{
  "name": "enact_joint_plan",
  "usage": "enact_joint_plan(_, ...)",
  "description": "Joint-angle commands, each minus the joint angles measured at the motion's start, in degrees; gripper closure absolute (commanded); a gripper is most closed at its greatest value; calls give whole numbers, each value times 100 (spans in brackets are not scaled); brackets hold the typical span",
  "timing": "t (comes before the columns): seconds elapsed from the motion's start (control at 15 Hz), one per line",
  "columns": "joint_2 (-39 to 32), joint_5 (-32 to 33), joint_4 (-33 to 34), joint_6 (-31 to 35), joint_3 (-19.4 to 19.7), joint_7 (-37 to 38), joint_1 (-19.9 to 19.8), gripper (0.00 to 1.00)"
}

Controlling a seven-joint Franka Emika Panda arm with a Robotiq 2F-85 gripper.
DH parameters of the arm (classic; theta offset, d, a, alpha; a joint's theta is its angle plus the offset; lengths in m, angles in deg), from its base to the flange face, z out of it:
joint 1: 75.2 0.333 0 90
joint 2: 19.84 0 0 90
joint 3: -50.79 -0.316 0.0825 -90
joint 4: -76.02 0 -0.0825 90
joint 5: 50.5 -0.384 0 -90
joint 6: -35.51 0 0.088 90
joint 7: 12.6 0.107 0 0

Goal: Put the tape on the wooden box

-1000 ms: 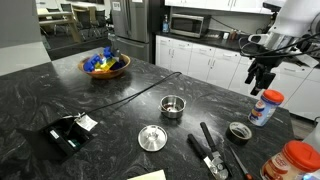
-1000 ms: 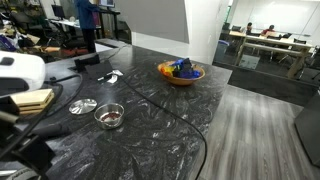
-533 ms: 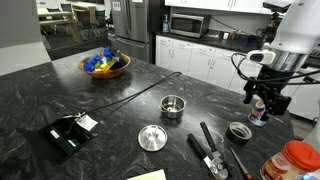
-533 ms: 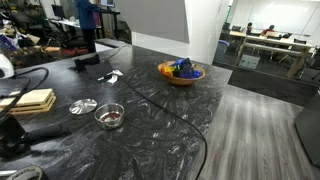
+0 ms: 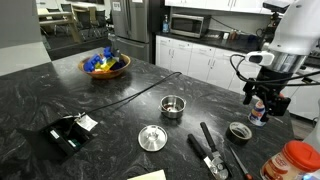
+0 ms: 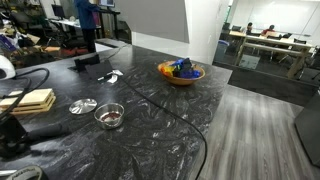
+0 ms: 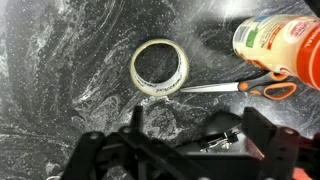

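The tape [image 7: 159, 67] is a ring-shaped roll lying flat on the black marble counter; in the wrist view it is above my fingers. It also shows in an exterior view [image 5: 239, 131], dark with a pale centre. My gripper [image 7: 195, 132] is open and empty and hangs above the counter just beside the tape [image 5: 262, 106]. The wooden box [image 6: 30, 100] is a pale flat block near the counter's edge in an exterior view, far from the tape.
Orange-handled scissors [image 7: 270, 86] and a red-capped bottle [image 7: 285, 45] lie close to the tape. A steel cup [image 5: 173, 106], a flat steel lid [image 5: 152, 137], black tools [image 5: 210, 150], an orange-lidded jar [image 5: 295, 160] and a bowl of colourful things also stand on the counter.
The arm came down and a little towards the tape during the first half second. Since then nothing has visibly moved.
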Motion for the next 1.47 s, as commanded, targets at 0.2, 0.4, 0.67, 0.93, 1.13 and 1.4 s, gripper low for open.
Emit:
enact_joint_plan(0.2,72,-353,-268,-147,-326,746,-222,0)
enact_joint_plan(0.4,77,-411,-269,-98,-487,1290,-297,0)
enact_joint_plan(0.67,63,-374,-255,-168,-679,1964,-482,0)
enact_joint_plan(0.93,33,-344,-254,-108,-669,1936,-498,0)
enact_joint_plan(1.13,33,-343,-254,-108,-683,1970,-513,0)
enact_joint_plan(1.4,-315,-1039,-258,226,-625,2216,-506,0)
